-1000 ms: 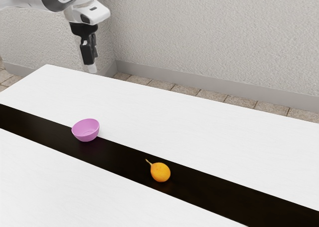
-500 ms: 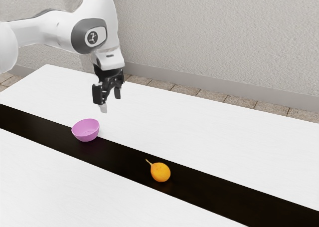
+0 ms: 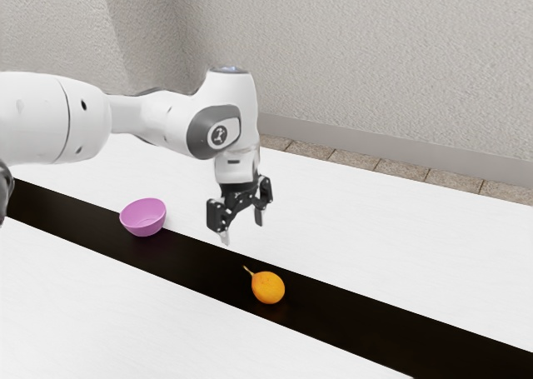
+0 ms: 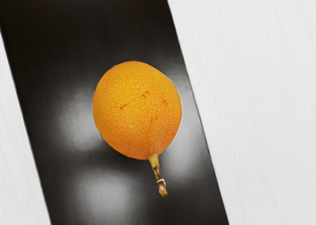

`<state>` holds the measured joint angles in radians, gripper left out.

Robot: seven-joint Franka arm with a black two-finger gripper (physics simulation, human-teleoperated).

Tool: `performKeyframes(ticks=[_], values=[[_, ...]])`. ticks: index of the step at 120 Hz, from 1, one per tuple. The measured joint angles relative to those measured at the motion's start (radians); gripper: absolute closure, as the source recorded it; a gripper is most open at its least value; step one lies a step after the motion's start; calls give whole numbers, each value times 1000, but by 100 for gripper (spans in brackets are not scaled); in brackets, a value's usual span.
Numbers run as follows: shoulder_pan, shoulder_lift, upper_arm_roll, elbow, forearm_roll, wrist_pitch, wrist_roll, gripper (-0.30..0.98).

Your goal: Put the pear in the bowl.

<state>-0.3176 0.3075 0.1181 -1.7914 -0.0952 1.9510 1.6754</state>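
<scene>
Wrist view: the pear (image 4: pixel 137 109), round and orange, lies on the dark stripe (image 4: pixel 54 37) of the table (image 4: pixel 266 101), its short stem (image 4: pixel 158 175) pointing out to one side. By its look I judge it light to middling in weight, fairly firm, but with a waxy skin that could roll or slip if I caught it off-centre. I'd take it across the fat middle, one finger on each flank, low enough to pass its widest part, and squeeze gently to spare the skin. The stem looks thin and brittle; I'd leave that alone. My hand (image 3: pixel 241 230) hangs above the stripe, fingers spread, holding nothing. Farther along the stripe, by its far edge, the pink bowl (image 3: pixel 143 228) stands upright, ready to take the pear once lifted.
</scene>
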Motion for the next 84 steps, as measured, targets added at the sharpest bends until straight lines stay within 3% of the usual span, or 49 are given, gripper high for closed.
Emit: performKeyframes(ticks=[37, 84], values=[[-52, 104, 0, -36, -36, 178, -63, 0], [-89, 148, 0, -105, -67, 279, -142, 0]])
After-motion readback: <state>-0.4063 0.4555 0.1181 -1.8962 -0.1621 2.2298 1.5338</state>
